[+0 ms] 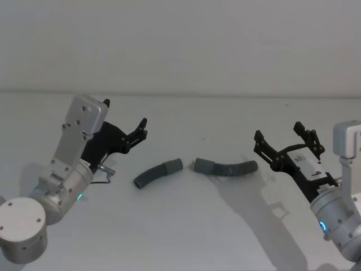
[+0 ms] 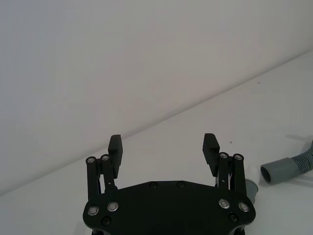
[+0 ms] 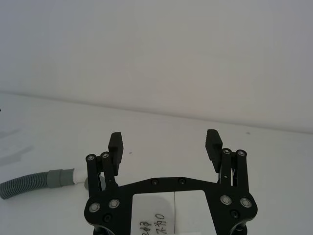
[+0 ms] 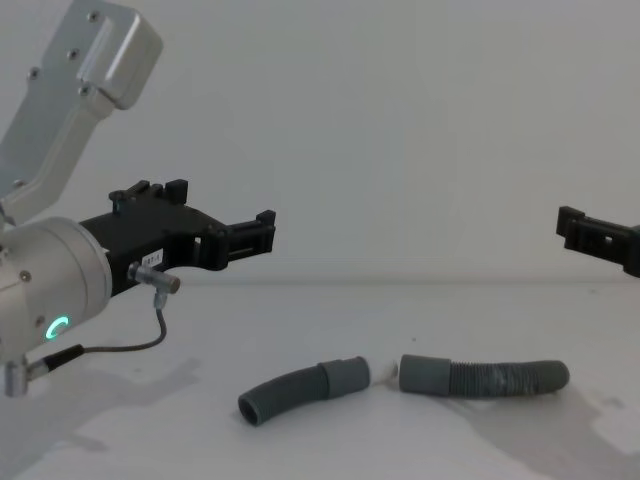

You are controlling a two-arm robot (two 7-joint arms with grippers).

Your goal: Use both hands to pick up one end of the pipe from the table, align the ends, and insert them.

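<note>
Presently nothing's grasped: my left gripper (image 1: 141, 129) and right gripper (image 1: 278, 132) hover, fingers apart; next, I'd descend onto the shorter hose piece (image 1: 153, 175) and longer hose piece (image 1: 227, 167).

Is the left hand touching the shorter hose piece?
Apart. Chest view: left hand hangs in the air, well above the shorter hose piece on the table.

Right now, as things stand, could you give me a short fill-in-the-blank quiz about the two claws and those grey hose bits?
1. The shorter hose piece and the longer hose piece both lie on the white ___.
2. The left claw and the right claw hang above the surface, each with its fingers ___.
3. The shorter hose piece lies on the side of the ___ claw.

Missing words: table; open; left.
</note>
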